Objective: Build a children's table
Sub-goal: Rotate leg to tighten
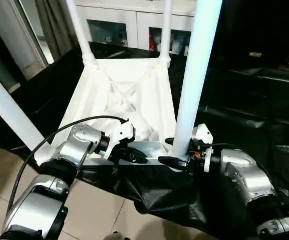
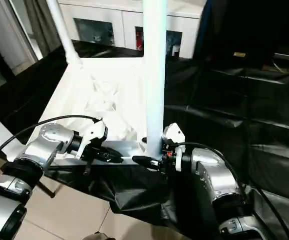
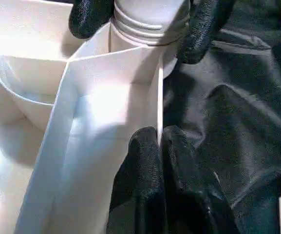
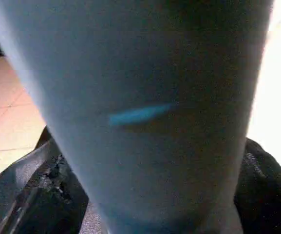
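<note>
The children's table lies upside down on black cloth, its rimmed white underside facing up and its legs standing upright. My left gripper is shut on the near rim; in the left wrist view its fingers pinch the thin rim wall. My right gripper is at the near right corner, one black finger on each side of the base of the near right leg. The left wrist view shows those fingertips against the leg's ribbed collar. The leg's white shaft stands right in front of the right wrist camera.
Other white legs rise at the back left, back right and near left. A white cabinet with glass doors stands behind. Black cloth covers the surface and hangs over its near edge above the tiled floor.
</note>
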Motion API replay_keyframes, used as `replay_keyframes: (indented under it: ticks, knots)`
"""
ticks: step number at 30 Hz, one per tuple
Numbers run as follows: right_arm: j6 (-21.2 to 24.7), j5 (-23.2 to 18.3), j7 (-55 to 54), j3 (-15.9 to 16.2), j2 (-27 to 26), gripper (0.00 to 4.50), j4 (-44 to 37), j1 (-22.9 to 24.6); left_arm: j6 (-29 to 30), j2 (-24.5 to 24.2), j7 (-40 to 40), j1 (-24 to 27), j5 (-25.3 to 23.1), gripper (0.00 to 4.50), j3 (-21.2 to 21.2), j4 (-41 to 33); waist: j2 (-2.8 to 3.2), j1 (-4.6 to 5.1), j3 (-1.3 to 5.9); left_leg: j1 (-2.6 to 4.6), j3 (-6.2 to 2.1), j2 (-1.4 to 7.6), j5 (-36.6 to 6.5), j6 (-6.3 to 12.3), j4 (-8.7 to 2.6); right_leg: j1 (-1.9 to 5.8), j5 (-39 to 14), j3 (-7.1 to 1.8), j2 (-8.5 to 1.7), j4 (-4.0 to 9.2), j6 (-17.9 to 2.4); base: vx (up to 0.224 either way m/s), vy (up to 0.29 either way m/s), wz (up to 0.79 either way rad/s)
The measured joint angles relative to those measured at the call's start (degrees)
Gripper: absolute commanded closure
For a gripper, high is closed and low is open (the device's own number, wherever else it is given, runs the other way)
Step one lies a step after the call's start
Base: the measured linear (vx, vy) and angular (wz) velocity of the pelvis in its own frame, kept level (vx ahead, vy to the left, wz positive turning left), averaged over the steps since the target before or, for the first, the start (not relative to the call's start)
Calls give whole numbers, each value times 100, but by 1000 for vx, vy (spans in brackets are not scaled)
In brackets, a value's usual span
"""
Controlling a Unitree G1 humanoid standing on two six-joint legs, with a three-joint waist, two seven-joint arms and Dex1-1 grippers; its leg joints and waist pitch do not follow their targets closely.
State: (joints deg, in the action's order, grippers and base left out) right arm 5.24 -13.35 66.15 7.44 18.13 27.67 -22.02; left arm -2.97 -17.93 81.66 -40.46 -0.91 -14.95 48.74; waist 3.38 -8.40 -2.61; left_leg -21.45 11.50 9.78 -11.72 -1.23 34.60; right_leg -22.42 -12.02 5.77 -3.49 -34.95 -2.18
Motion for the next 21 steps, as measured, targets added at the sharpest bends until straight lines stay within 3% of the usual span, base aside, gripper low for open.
replay_keyframes:
  ticks: [11,15,21]
  knots:
    - [-92,1,-254,-140,-153,176,98,69,-4,73,-152,6,-4,450,14,21,1,-28,1,-10,0,1,1,0,7,-10,0,1,0,-6,1,0,0,0]
    - [-440,147,-1435,-475,-520,178,603,-60,-33,358,-1042,-91,-131,450,131,326,-1,29,1,63,0,1,-10,-48,4,56,5,0,-1,-1,11,0,0,0]
    - [-475,319,-3542,-946,-1042,179,1158,-416,33,937,-2331,-297,-336,450,149,693,-19,108,-15,156,-2,-2,0,-67,-51,131,-5,5,-1,53,28,0,0,0]
